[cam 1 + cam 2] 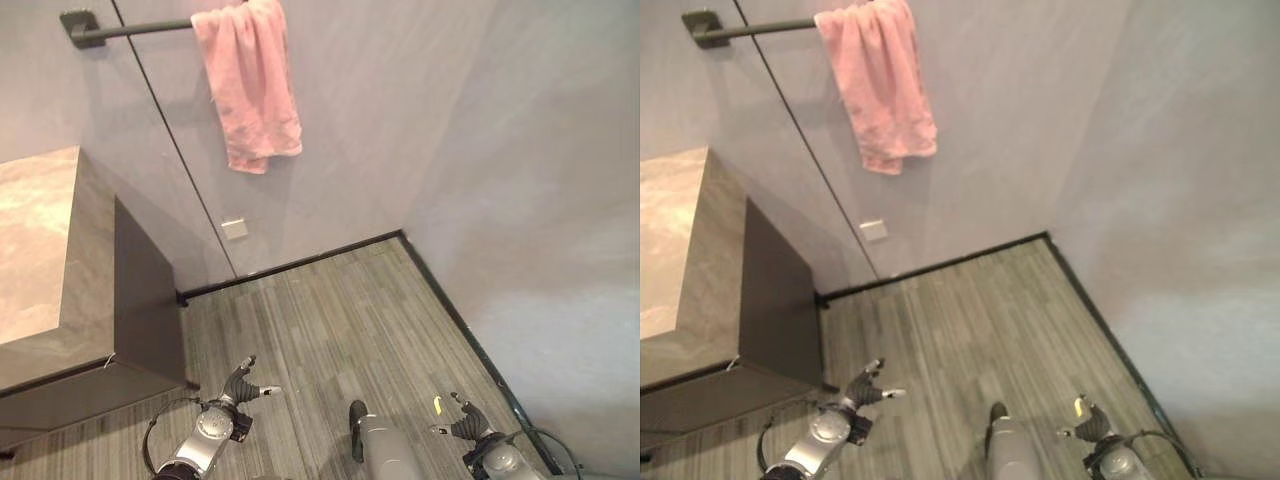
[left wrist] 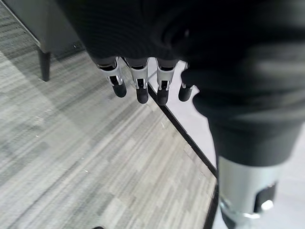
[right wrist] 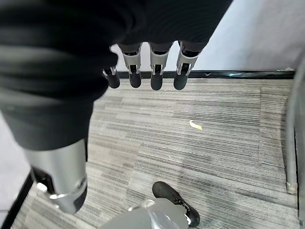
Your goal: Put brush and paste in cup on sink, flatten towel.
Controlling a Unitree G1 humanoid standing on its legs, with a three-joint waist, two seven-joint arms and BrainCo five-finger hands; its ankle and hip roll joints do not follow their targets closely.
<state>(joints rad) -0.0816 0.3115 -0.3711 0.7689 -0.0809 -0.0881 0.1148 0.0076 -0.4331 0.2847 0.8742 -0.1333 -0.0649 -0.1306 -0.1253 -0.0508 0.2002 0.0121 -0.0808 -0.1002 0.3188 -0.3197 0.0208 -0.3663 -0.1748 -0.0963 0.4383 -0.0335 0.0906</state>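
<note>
A pink towel hangs bunched and crumpled over the right end of a dark wall bar, high on the grey wall. My left hand hangs low near the floor beside the cabinet, its fingers relaxed and holding nothing. My right hand hangs low at the right near the wall's base, with its fingers loose and empty too. Both hands are far below the towel.
A dark vanity cabinet with a stone-patterned top stands at the left. Grey walls meet in a corner at the back, with a black skirting along the striped grey floor. A small white plate sits low on the wall.
</note>
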